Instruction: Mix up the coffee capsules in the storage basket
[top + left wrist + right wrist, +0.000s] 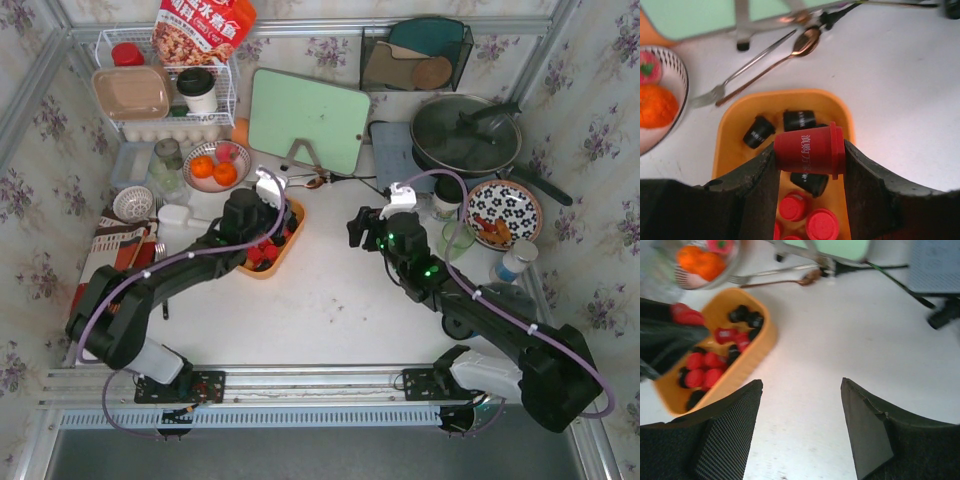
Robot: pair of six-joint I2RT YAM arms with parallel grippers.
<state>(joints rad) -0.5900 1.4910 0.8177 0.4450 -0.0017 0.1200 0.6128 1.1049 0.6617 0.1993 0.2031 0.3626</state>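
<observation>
The left arm (170, 272) reaches forward and inward. The left gripper (810, 151) pinches a red capsule (804, 148) crosswise between its 2 fingertips. The right arm (482, 302) angles forward-left, and the right gripper (801, 389) holds its 2 fingers wide apart.

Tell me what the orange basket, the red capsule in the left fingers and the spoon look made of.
The storage basket: likely plastic, smooth matte orange, rounded moulded rim. The red capsule: probably plastic, slight sheen, white printed lettering. The spoon: apparently metal, polished coppery bowl catching light.
</observation>
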